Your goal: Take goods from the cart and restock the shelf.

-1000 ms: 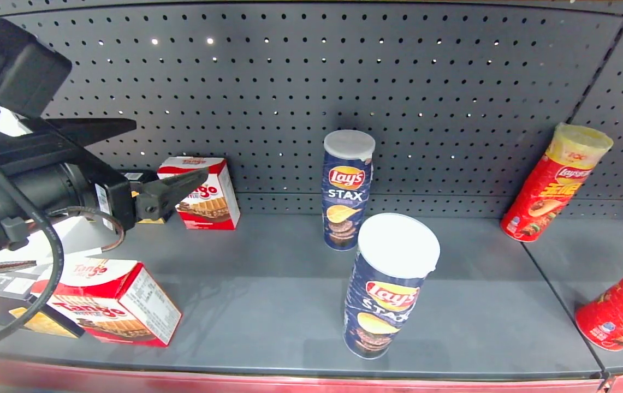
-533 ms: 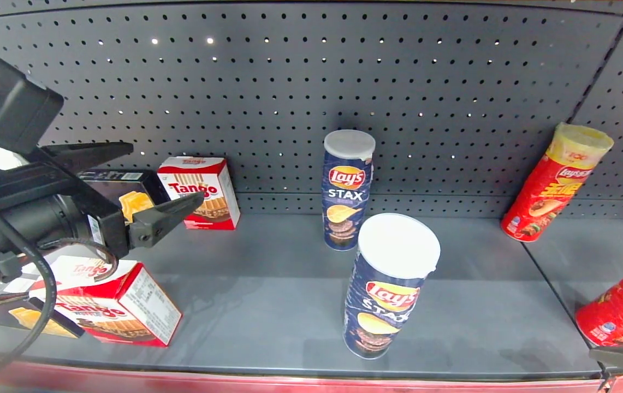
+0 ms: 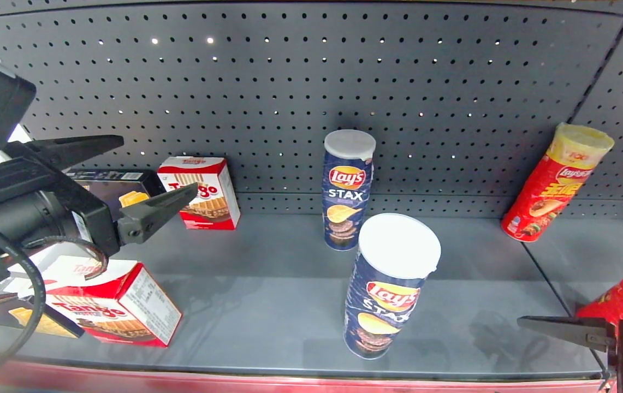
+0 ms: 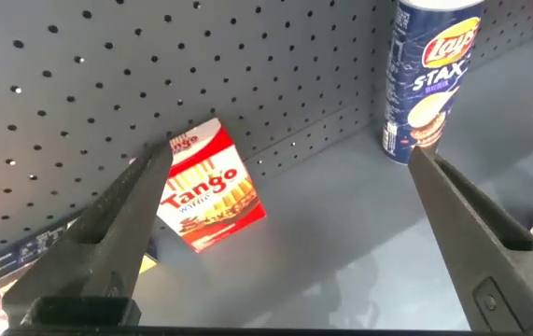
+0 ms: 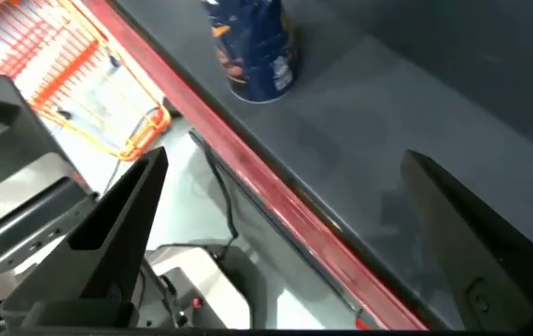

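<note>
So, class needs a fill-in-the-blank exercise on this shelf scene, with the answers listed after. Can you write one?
1. The rear blue can and the front blue can both stand ____ on the shelf.
2. The red can at the back ____ against the pegboard.
3. The left gripper has its jaws ____, with nothing between them.

Missing words: upright; leans; open.
</note>
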### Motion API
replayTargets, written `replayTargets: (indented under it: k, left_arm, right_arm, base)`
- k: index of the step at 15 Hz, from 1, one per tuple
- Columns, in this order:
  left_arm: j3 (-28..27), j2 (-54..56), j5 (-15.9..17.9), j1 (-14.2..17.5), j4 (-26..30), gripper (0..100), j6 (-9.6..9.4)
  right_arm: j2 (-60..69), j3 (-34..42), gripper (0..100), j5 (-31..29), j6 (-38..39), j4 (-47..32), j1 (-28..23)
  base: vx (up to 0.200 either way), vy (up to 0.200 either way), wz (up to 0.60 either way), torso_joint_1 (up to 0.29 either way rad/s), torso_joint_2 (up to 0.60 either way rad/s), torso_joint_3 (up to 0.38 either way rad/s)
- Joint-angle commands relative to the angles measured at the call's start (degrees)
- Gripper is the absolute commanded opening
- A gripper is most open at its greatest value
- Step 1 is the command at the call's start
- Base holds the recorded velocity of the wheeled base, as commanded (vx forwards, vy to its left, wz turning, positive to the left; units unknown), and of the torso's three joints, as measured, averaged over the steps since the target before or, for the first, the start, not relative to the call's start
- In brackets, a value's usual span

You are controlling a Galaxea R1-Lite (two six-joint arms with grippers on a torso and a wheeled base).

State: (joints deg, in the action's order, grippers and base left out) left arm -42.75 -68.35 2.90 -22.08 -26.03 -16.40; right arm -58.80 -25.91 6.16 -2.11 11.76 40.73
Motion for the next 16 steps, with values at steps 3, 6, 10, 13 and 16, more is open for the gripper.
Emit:
replayTargets:
  k: [3, 6, 10, 13, 16]
  left_arm:
    - [1.53, 3.40, -0.18, 0.10, 0.27, 100, 0.05]
    - [1.71, 5.07, -0.18, 0.46, 0.27, 100, 0.05]
    - [3.90, 8.59, -0.26, 0.46, 0.45, 100, 0.14]
    - [5.93, 10.08, -0.26, 0.46, 0.45, 100, 0.14]
    - [5.31, 10.17, -0.26, 0.46, 0.45, 100, 2.16]
  right_arm:
    - [-6.68, -3.10, 100, -3.52, 0.00, 0.28, 0.14]
    - [-10.81, -6.26, 100, -4.93, 0.09, 0.28, -0.04]
    - [-15.47, -9.16, 100, -5.10, 0.09, 0.28, 0.05]
    - [-18.99, -11.89, 100, -5.37, 0.09, 0.28, 0.05]
    - [-21.71, -14.44, 100, -7.39, 0.09, 0.28, 0.05]
  base:
    - [0.000, 0.000, 0.00, 0.000, 0.00, 0.000]
    - [0.000, 0.000, 0.00, 0.000, 0.00, 0.000]
    - [0.000, 0.000, 0.00, 0.000, 0.00, 0.000]
    - [0.000, 0.000, 0.00, 0.000, 0.00, 0.000]
    - [0.000, 0.000, 0.00, 0.000, 0.00, 0.000]
